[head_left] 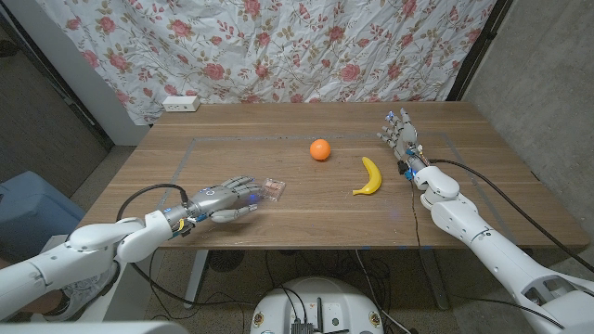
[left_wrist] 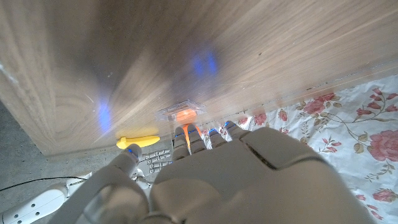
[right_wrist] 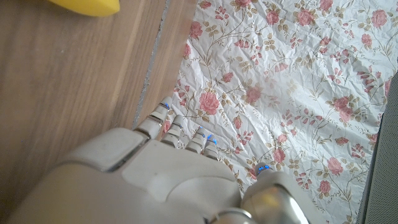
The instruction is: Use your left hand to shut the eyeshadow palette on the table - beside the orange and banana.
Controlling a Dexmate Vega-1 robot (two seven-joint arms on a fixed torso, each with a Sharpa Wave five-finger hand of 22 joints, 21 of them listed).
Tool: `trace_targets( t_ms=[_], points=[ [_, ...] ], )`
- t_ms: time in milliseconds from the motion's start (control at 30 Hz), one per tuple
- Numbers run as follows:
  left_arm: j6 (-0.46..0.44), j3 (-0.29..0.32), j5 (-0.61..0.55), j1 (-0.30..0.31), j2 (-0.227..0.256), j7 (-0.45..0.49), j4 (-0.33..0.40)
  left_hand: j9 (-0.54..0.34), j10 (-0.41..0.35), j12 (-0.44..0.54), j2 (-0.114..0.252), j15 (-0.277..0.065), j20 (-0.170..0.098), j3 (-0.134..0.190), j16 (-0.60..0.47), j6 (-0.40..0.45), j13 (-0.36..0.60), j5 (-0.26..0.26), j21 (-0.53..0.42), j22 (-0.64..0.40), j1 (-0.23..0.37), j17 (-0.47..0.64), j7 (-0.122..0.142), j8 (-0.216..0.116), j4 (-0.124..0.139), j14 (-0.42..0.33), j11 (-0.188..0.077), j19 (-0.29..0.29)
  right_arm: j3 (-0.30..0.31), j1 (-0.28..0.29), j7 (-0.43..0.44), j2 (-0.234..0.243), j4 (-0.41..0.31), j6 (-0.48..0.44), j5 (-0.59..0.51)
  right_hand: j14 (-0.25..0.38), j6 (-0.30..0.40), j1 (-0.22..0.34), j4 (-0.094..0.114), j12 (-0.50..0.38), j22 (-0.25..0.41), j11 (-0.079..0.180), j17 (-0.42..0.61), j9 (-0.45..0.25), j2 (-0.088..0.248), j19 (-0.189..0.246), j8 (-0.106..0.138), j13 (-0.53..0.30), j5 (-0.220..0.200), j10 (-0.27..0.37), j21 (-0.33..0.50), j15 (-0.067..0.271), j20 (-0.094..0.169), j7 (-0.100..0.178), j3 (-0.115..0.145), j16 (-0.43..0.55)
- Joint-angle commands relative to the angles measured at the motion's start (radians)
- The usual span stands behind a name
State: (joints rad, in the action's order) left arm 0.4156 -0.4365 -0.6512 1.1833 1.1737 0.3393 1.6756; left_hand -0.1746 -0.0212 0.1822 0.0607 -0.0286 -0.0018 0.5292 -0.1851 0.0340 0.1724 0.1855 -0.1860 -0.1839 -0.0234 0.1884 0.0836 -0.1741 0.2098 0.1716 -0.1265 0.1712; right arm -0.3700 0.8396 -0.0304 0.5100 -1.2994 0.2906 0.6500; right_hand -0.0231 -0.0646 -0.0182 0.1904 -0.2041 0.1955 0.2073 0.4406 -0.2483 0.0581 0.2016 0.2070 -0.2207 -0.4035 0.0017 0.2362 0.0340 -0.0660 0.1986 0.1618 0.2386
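Wooden worktop (head_left: pixel 278 218) spread wide below a flowered cloth (head_left: pixel 306 46) hung behind it, far corners both inside the frame. Left robot hand (head_left: pixel 225 199) near the front left, fingers spread and reaching toward the eyeshadow palette (head_left: pixel 272 189), empty; fingertips just beside or maybe touching its near edge, contact hard to tell from the head view. Right robot hand (head_left: pixel 401 134) at the far right edge, standing on its edge, fingers apart, nothing in it. Banana (head_left: pixel 369 177) between orange and right robot hand, well apart from the palette; cut off at the edge in the right wrist view (right_wrist: pixel 87 6). Orange (head_left: pixel 320 149) toward the far middle. Palette small and clear-cased, seen in the left wrist view (left_wrist: pixel 181 112) blurred past the fingertips (left_wrist: pixel 186 134), lid open or closed impossible to make out.
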Motion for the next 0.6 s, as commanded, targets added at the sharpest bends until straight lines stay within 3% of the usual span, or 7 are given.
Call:
trace_targets(
  t_ms=[33,600],
  points=[
    [-0.008,-0.031,0.003,-0.03,-0.004,-0.016,-0.009,-0.001,-0.003,0.007,0.123,0.002,0.01,-0.005,-0.007,0.002,0.001,0.011,-0.01,-0.004,-0.01,0.003,-0.006,-0.004,0.001,0.06,0.003,0.229,0.0,0.0,0.0,0.0,-0.001,0.0,0.0,-0.005,0.003,0.001,0.0,-0.005,0.003,0.008,-0.001,-0.005,0.108,0.006,0.006,-0.004,-0.005,-0.001,0.005,0.134,0.002,0.01,-0.005,0.003],
    [0.011,-0.053,0.0,-0.055,-0.001,-0.037,-0.018,-0.001,-0.035,0.017,0.126,0.006,0.012,-0.023,-0.012,0.032,0.001,0.012,-0.014,-0.004,-0.009,0.002,-0.015,-0.015,0.001,0.049,0.001,0.229,0.0,0.0,0.0,0.0,0.0,0.0,0.0,-0.005,0.003,0.001,0.0,-0.005,0.003,0.008,-0.001,-0.005,0.108,0.006,0.006,-0.004,-0.005,-0.001,0.005,0.134,0.002,0.009,-0.005,0.003]
  ],
)
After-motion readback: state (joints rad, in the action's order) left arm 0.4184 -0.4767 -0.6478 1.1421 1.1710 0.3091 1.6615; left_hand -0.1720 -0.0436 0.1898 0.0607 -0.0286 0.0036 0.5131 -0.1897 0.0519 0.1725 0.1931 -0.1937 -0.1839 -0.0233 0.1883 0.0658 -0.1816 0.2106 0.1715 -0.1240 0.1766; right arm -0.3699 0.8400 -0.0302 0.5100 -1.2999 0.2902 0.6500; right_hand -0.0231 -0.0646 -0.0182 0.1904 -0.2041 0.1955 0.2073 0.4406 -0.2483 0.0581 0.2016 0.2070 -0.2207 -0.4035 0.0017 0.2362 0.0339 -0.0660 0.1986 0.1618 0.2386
